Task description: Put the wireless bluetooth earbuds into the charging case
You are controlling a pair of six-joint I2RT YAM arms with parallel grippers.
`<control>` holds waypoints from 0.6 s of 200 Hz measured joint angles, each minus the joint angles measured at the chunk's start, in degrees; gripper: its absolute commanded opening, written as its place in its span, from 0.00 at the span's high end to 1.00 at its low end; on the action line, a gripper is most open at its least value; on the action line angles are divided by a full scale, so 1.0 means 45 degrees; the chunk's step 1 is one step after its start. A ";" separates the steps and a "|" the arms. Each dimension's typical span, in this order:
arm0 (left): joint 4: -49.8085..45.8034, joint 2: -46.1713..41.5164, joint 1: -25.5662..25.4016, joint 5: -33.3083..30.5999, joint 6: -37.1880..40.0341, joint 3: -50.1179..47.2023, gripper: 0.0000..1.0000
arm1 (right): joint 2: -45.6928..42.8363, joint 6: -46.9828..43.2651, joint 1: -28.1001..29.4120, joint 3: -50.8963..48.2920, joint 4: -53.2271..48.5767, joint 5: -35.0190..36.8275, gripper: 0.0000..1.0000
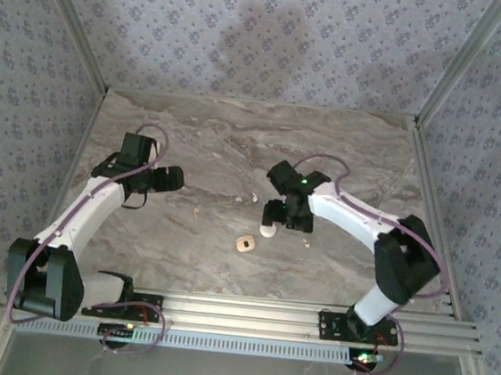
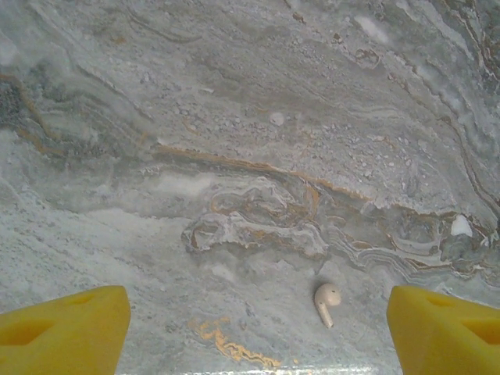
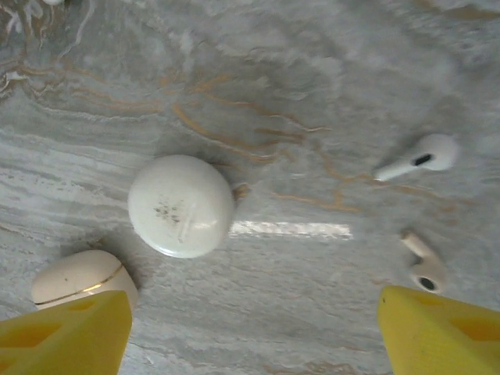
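While the right jaws hang wide open over the worktop [image 3: 312, 94], gripping nothing, the charging case [image 3: 180, 205] sits between them, nearer the yellow finger [image 3: 62, 336] at the left of the wrist view. It's a round white puck, domed face up, with faint scuffs on it. It looks shut, so I can't tell what's inside. Two earbuds [image 3: 418, 158] lie loose on the marble toward the opposite finger, well apart from the case. One is white with its stem pointing back at the case, and the other earbud [image 3: 422, 262], creamier, lies just beside that fingertip. A cream piece with a thin gold line [image 3: 78, 277] peeks out right at the first fingertip, its lower edge hidden behind it. Over at the left jaws, they too are spread wide and empty. One more earbud [image 2: 326, 301] lies between them, closer to the right-hand finger of that view. A white bit [image 2: 461, 226] beyond that finger is too small to make out.
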 measured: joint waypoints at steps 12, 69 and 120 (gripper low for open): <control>-0.0078 0.0000 0.0000 0.0058 -0.0039 0.0000 0.14 | 0.0563 0.0209 0.0121 0.0452 -0.0092 -0.0131 0.22; -0.0068 0.0000 0.0000 0.0087 -0.0141 0.0000 0.14 | 0.2827 0.0539 0.0160 0.2341 -0.0466 -0.0699 0.25; -0.0053 0.0000 0.0000 0.0087 -0.0238 0.0000 0.14 | 0.3793 0.0549 0.0194 0.2662 -0.0942 -0.0869 0.32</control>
